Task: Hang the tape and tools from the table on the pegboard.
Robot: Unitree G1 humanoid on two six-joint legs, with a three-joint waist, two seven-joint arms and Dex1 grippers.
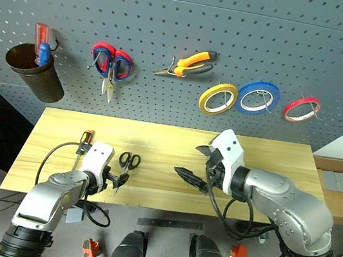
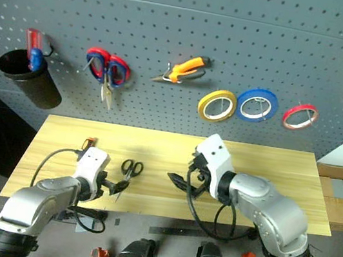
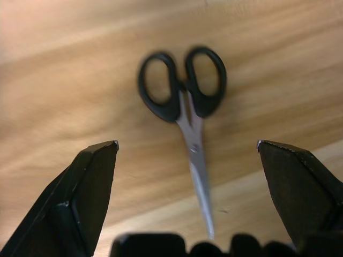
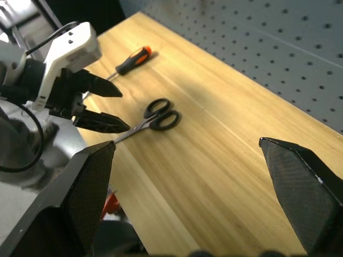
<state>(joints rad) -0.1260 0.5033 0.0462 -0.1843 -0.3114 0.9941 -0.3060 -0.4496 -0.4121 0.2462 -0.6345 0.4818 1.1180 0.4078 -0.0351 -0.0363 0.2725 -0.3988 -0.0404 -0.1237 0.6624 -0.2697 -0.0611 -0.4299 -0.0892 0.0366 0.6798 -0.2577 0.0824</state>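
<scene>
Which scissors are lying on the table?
The black-handled scissors, flat on the table by the left pincer. The red-and-blue scissors hang on the pegboard.

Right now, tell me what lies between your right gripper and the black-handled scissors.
Only bare table between the right gripper and the black-handled scissors, per the head views.

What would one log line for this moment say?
left gripper: jaws open above black scissors | right gripper: open, empty | screwdriver: on table

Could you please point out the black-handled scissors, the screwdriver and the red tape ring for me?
black-handled scissors (image 3: 182,85): left wrist view, where the two finger loops join.
screwdriver (image 4: 134,59): right wrist view, middle of the orange-and-black handle.
red tape ring (image 1: 292,108): left eye view, left side of the band, hanging on the pegboard.
</scene>
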